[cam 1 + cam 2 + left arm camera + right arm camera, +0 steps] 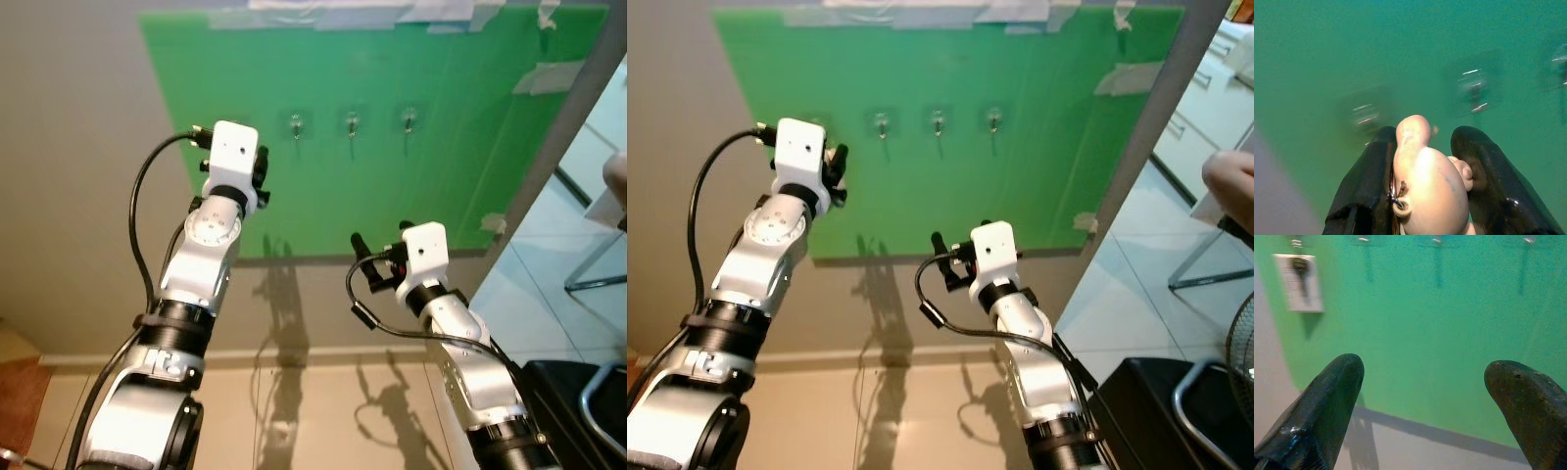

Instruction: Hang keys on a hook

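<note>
Keys on a small metal ring with a round pale pink charm (1425,186) are pinched in the left tool (1425,171), raised close to the green wall board (460,147). Small clear hooks (296,125) sit just right of it and a bit farther, so the left arm is nearer. Lower down, the right tool (1425,396) is spread wide, grasping nothing.

4 hooks (352,122) on wall board (460,147)

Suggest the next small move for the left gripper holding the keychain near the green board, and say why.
Probably ease the left gripper forward toward the nearest small metal hook on the green board. Its black fingers are clamped on the pale rounded keychain charm with a metal ring, raised near hook height but short of the board. The right gripper is open, lower down.
</note>
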Available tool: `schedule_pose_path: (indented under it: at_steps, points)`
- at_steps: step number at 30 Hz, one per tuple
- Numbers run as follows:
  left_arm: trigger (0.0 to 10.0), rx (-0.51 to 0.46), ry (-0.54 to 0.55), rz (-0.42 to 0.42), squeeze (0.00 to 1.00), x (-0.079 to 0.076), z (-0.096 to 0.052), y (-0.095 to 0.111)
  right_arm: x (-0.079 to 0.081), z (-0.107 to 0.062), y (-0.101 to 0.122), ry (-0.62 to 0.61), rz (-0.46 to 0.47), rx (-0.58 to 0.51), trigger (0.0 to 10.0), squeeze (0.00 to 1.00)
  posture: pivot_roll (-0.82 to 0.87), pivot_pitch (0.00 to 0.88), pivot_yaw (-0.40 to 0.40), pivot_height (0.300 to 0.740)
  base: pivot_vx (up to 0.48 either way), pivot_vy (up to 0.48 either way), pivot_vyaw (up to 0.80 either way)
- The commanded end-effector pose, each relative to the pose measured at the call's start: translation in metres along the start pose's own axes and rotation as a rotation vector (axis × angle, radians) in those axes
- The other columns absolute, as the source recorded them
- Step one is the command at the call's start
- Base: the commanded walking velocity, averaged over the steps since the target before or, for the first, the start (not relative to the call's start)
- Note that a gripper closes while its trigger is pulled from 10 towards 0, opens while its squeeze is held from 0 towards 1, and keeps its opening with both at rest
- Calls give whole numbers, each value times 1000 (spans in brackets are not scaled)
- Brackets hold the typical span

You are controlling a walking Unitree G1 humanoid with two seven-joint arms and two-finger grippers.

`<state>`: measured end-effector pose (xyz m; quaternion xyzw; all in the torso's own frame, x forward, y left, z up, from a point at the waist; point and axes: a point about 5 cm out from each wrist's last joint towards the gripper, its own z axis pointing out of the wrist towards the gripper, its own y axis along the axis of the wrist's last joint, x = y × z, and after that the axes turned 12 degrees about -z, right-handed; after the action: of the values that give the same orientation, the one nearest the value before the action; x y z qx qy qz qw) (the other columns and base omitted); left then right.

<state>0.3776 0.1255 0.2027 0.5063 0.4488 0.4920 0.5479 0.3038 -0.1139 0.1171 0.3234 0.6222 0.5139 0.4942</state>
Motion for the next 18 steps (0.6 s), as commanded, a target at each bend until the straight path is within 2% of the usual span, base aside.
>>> schedule_pose_path:
  at_steps: [1,6,10,18]
  points:
    - [0,-33,-39,14,0,-11,2,10,-8,-2,-3,-28,-12,12,10000,0,-57,0,21,740,0,0,0]
    - [0,-48,-28,28,0,-12,8,21,-7,-2,-1,-23,-21,7,10000,0,-59,0,18,740,0,0,0]
    - [0,-59,-14,56,0,-12,19,34,-6,-3,-1,-18,-25,7,10000,0,-70,0,20,740,0,0,0]
    - [0,-80,-67,59,0,-30,36,54,-8,-7,-1,-24,-33,7,10000,0,-109,0,45,740,0,0,0]
